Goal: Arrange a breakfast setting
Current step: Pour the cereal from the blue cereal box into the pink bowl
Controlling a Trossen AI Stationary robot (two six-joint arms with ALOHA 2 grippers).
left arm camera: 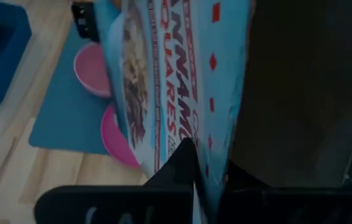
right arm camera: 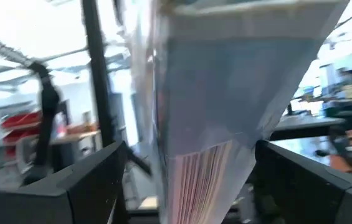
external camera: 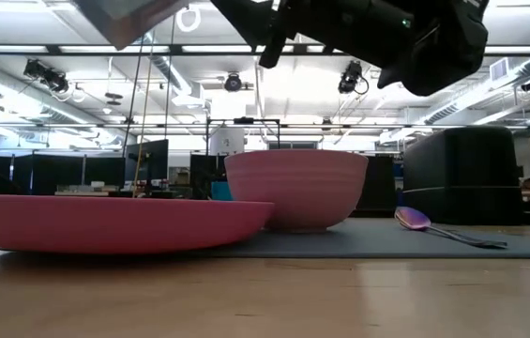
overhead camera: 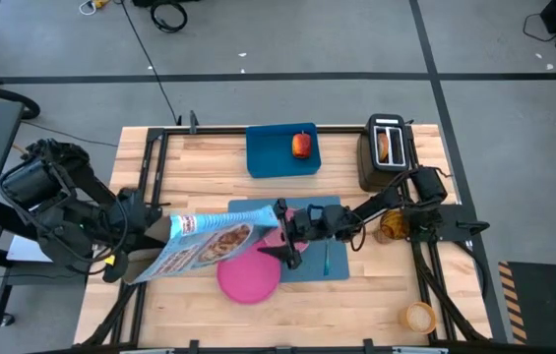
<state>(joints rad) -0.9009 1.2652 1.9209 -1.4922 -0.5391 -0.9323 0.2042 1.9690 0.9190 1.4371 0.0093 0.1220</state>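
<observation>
Cereal bag beside bowl (external camera: 295, 188), plate (overhead camera: 249, 278) half-covered

Left gripper (overhead camera: 164, 229) jaws clamped, right gripper (overhead camera: 276, 228) jaws spread, arms reaching toward each other mid-table.

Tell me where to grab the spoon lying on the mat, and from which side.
Grip the spoon at mid-handle, coming straight down from above: it lies flat on the mat, handle slim and clear of the bowl, so fingers should close across its width.
</observation>
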